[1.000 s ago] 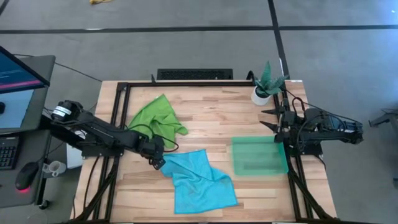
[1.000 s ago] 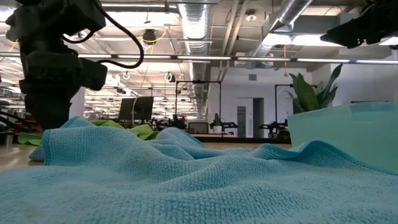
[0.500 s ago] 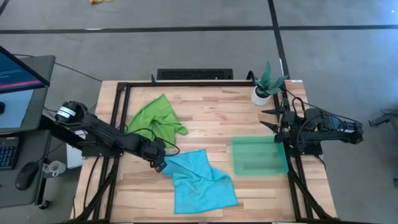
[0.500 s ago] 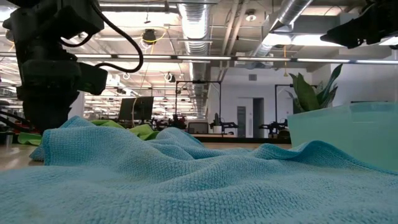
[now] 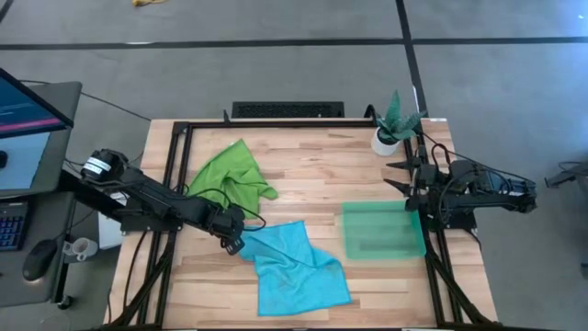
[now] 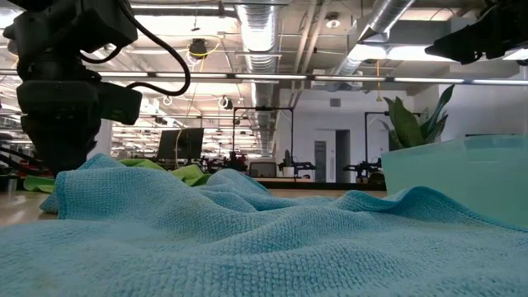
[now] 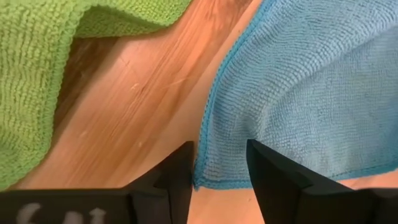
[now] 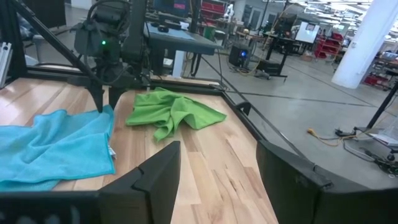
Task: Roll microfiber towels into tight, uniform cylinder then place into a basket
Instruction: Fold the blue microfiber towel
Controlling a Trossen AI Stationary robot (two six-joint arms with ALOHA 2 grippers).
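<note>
Progress: early, by my reading; neither towel is rolled and nothing lies in the basket.
Blue towel (image 5: 294,268): spread loose and wrinkled near the bench's front edge, about midway along it, one corner reaching toward the left arm.
Green towel (image 5: 230,175): crumpled in a heap toward the bench's back-left corner, close to the blue one but not touching it.
Basket (image 5: 383,231): empty, at the bench's right edge, well apart from the green towel and just beside the blue one.
Left gripper (image 7: 217,163): low over the bench at the blue towel's corner; fingers apart, straddling the hem, not clamped.
Right gripper (image 8: 214,171): waiting at the right edge behind the basket, fingers apart, holding nothing.
Plant (image 5: 395,119): potted, at the back-right corner, clear of the work.
Left to do: likely pinch this corner, flatten the blue towel, roll it tight, place it, then repeat with the green.
</note>
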